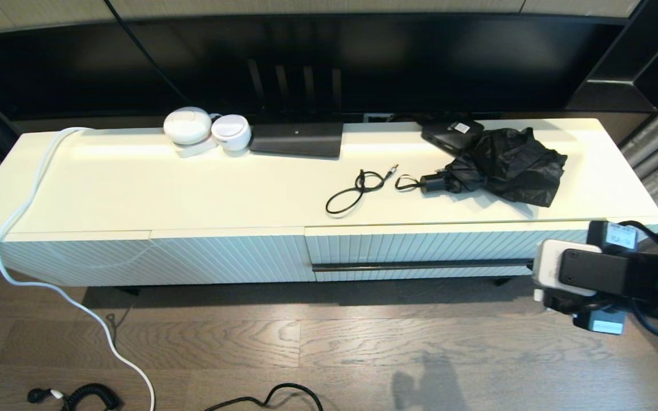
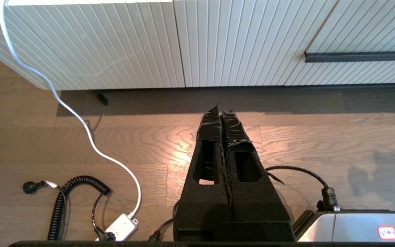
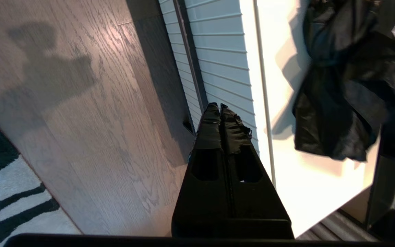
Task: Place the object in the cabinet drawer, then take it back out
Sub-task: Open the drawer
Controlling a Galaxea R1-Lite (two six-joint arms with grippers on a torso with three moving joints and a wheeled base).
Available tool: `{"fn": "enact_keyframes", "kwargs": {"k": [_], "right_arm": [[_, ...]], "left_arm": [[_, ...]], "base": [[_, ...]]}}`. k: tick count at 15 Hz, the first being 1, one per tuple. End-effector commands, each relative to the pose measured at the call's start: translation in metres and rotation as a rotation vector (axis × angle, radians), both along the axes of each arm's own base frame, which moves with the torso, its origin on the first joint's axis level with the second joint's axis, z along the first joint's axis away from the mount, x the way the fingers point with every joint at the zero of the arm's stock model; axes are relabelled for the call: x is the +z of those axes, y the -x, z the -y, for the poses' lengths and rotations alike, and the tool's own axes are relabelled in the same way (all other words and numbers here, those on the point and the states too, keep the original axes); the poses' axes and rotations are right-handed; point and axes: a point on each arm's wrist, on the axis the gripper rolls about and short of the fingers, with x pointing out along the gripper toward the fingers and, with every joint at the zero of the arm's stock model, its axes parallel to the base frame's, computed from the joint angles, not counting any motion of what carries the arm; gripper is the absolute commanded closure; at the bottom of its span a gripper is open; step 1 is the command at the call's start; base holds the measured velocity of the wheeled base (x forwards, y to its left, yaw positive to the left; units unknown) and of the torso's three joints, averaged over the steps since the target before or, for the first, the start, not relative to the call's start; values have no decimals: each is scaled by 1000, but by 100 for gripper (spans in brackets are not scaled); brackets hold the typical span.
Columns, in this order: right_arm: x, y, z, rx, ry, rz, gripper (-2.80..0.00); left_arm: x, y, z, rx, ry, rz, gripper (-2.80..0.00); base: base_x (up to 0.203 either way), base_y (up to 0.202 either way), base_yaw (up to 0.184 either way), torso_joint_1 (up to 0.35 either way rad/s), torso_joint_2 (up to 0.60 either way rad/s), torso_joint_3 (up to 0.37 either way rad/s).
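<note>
Cream cabinet drawer [image 1: 420,246] flush | right hand [image 3: 219,106] closed beside handle [image 3: 189,65]

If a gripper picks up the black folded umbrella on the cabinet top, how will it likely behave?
The black folded umbrella looks loosely bundled, its fabric crumpled, so the canopy would probably sag and shift in a grasp. Its stubby black handle looks rigid, likely the firmer hold. Lying on the glossy cream cabinet top, it may slide if pushed.

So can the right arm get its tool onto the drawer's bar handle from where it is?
Probably yes. The right tool, shut and empty, hangs just in front of the black bar handle on the closed cabinet drawer, with nothing between them. It would need to open first.
</note>
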Motion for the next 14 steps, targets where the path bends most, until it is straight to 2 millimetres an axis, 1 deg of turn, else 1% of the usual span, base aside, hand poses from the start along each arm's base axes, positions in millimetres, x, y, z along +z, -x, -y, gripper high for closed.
{"fn": "enact_keyframes", "kwargs": {"k": [1,2,3,4,7,8,9,10,11,12,14], "right_arm": [[-30,-29,-12,7,46,-86,0],[-40,-41,-17,9,52,-89,0],[-45,-49,-19,10,49,-70,0],[-47,-52,-20,11,51,-61,0],[-80,-76,-26,46,113,-35,0],[-88,-80,-26,54,132,-28,0],[-93,-82,-26,57,141,-27,0],[-95,-82,-26,58,143,-28,0],[-102,-84,-26,59,144,-33,0],[-108,-90,-28,58,136,-4,0],[-115,-93,-29,67,145,25,0]], "left_arm": [[0,0,0,0,0,-1,0],[0,0,0,0,0,-1,0],[0,0,0,0,0,-1,0],[0,0,0,0,0,0,0],[0,0,0,0,0,-1,0],[0,0,0,0,0,0,0],[0,0,0,0,0,-1,0],[0,0,0,0,0,0,0],[0,0,0,0,0,0,0],[0,0,0,0,0,0,0],[0,0,0,0,0,0,0]], "base": [[0,0,0,0,0,0],[0,0,0,0,0,0],[0,0,0,0,0,0],[0,0,0,0,0,0],[0,0,0,0,0,0],[0,0,0,0,0,0],[0,0,0,0,0,0],[0,0,0,0,0,0],[0,0,0,0,0,0],[0,0,0,0,0,0],[0,0,0,0,0,0]]}}
